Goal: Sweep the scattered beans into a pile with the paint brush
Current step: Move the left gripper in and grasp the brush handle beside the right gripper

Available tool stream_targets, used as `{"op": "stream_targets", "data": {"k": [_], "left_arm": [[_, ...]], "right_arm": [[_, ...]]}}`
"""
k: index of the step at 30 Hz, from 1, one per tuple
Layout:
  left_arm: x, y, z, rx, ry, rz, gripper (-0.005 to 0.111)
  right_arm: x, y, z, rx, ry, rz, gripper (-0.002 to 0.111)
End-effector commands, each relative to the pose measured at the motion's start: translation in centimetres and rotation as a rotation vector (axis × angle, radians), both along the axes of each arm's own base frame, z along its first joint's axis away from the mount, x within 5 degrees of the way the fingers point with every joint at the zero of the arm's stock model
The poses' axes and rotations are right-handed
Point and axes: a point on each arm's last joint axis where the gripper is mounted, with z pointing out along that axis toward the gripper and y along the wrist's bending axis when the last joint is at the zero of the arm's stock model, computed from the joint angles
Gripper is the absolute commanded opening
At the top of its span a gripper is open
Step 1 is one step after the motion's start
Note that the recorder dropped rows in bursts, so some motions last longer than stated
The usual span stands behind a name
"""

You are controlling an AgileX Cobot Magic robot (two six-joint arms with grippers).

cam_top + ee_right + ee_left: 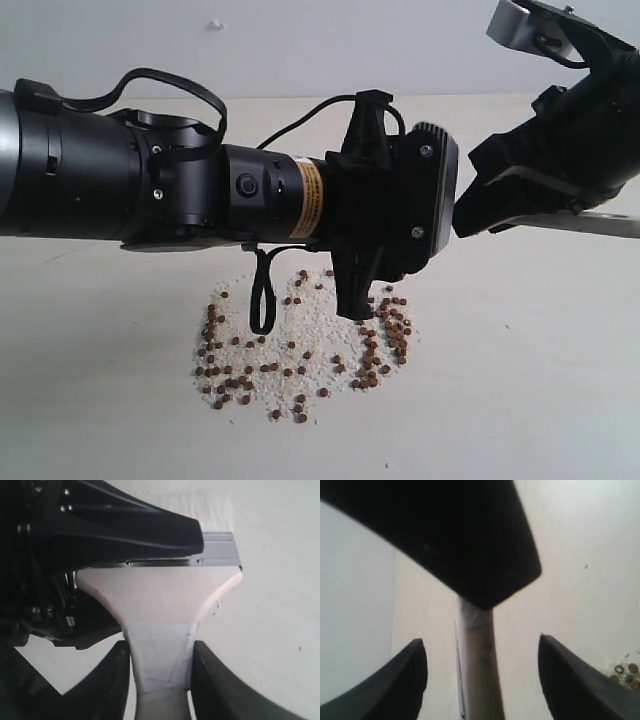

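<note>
The beans (300,365) lie in a loose ring on the table, mixed with white grains, below my left arm; a few beans (625,672) show at the edge of the left wrist view. The right gripper (161,647) is shut on the pale wooden handle of the paint brush (160,595), whose ferrule and whitish bristles point away from it. In the exterior view the right gripper (475,215) meets the left gripper (448,205) above the table, and only a pale strip of the paint brush (600,222) shows. The left gripper (481,640) is open, its fingers wide on either side of the paint brush (477,670) without touching it.
The bulky black left arm (150,180) spans the exterior view above the beans, with a cable loop (262,300) hanging down over them. The pale table (540,380) stretches to the right and front. A white wall (300,40) stands behind.
</note>
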Motion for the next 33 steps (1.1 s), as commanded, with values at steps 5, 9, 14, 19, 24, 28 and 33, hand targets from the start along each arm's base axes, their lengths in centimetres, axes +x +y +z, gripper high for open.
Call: {"op": "stream_targets", "data": {"k": [5, 9, 14, 19, 24, 28, 33], "left_arm": [[0.2, 0.6, 1.2, 0.004, 0.012, 0.075, 0.032], [0.1, 0.6, 1.5, -0.007, 0.009, 0.07, 0.032], [0.1, 0.6, 1.2, -0.002, 0.022, 0.076, 0.0], [0.2, 0.7, 1.2, -0.02, 0.075, 0.118, 0.0], [0.2, 0.7, 1.2, -0.022, 0.084, 0.125, 0.0], [0.2, 0.7, 1.1, -0.015, 0.083, 0.129, 0.0], [1.1, 1.3, 1.1, -0.021, 0.112, 0.181, 0.0]], "right_arm": [[0.2, 0.1, 0.2, 0.008, -0.021, 0.015, 0.0], [0.2, 0.1, 0.2, 0.008, -0.023, 0.019, 0.0], [0.2, 0.1, 0.2, 0.008, -0.025, 0.019, 0.0], [0.1, 0.6, 0.5, 0.063, -0.044, 0.057, 0.001], [0.5, 1.2, 2.0, 0.134, -0.123, 0.114, 0.023], [1.5, 1.2, 4.1, 0.133, -0.268, 0.106, 0.054], [2.7, 0.8, 7.3, 0.161, -0.524, -0.02, 0.069]]}}
